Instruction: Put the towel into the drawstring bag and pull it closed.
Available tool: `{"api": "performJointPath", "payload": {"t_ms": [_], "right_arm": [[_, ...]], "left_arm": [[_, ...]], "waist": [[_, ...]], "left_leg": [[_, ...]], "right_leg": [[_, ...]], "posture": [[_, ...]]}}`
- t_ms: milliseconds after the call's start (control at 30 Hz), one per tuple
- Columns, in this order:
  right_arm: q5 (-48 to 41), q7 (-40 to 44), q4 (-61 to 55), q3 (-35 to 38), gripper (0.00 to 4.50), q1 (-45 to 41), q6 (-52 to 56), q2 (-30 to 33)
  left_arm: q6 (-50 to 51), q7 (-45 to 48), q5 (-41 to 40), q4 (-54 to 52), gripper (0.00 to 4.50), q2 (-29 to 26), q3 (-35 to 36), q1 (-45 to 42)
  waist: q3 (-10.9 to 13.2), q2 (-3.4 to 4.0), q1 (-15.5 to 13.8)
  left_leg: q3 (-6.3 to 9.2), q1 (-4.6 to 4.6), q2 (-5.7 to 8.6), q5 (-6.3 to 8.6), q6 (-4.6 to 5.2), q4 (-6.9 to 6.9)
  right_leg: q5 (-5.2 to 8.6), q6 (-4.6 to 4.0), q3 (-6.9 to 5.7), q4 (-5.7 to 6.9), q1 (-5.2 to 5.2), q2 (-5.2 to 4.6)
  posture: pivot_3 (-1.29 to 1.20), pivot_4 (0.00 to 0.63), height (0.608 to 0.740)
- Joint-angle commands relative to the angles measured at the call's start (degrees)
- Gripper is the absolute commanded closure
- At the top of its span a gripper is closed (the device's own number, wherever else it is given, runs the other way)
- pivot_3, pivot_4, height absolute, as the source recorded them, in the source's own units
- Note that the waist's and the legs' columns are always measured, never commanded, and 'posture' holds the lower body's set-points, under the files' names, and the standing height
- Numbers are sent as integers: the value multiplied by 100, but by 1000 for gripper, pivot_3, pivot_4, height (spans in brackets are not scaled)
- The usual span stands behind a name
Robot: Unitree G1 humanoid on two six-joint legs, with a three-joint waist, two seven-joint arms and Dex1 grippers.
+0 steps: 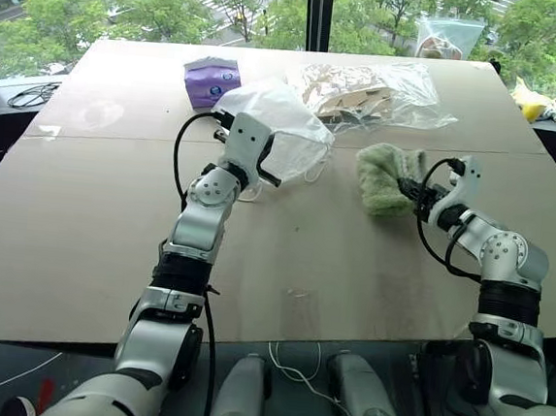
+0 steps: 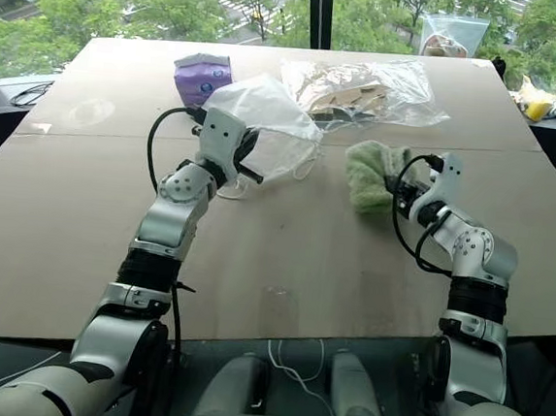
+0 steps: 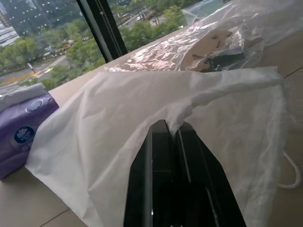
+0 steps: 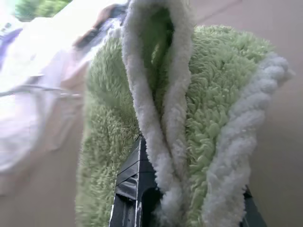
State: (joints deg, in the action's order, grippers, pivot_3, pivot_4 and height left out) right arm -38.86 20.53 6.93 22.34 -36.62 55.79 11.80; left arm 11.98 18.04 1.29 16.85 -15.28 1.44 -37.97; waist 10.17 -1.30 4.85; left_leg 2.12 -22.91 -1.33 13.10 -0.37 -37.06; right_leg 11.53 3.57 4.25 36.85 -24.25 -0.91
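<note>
The left gripper was clenched on a fold of the bag, its two black fingers pressed together with the thin white fabric pinched between them. The bag hung lifted off the table at that pinch and billowed to the far side of the gripper, a loop of its cord trailing at its right edge. It sat left of centre on the table, with the towel well apart to its right.

The right gripper was grasping the towel: in the right wrist view the green pile and its whitish edge wrapped over the fingers and hid most of them, the cloth gathered in a fold between them. From the head views the towel stood bunched at the fingertips, on or just above the table, left of the right wrist.

Beyond the bag, a purple packet lay at the far left, just beside the bag's far edge. A clear plastic bag of beige items lay to the far right of it, touching or overlapping the white bag's far side. A black cable lay coiled off the table's far left corner.
</note>
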Motion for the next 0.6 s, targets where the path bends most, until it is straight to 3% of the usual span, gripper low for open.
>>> {"api": "performJointPath", "payload": {"t_ms": [33,200,367,600], "right_arm": [[-1279,54,-1315,209,4432,-3,627,-218],[-1555,-449,-1886,-250,4432,278,861,-636],[-1182,-800,-1803,-766,4432,644,638,-903],[-1202,-1808,-1322,-263,4432,469,22,-1559]], "left_arm": [[132,257,-259,-326,4500,-30,21,-99],[191,815,-606,-446,4500,-95,18,-216],[1073,958,-1464,-657,4500,19,489,-469],[2389,1097,-2372,-1198,4500,43,646,-437]], "waist": [[0,1,-32],[0,0,-126],[1,1,-141],[1,1,-119]], "left_leg": [[1,0,0,0,0,1],[5,-1,1,0,0,3],[3,-6,3,0,0,-4],[5,-4,3,0,0,-1]], "right_leg": [[0,0,-1,0,0,0],[2,0,-6,-4,1,-2],[3,2,-7,-5,0,-4],[4,3,-7,-6,0,-3]], "posture": [[0,150,740],[0,150,740],[0,150,740],[0,150,740]]}}
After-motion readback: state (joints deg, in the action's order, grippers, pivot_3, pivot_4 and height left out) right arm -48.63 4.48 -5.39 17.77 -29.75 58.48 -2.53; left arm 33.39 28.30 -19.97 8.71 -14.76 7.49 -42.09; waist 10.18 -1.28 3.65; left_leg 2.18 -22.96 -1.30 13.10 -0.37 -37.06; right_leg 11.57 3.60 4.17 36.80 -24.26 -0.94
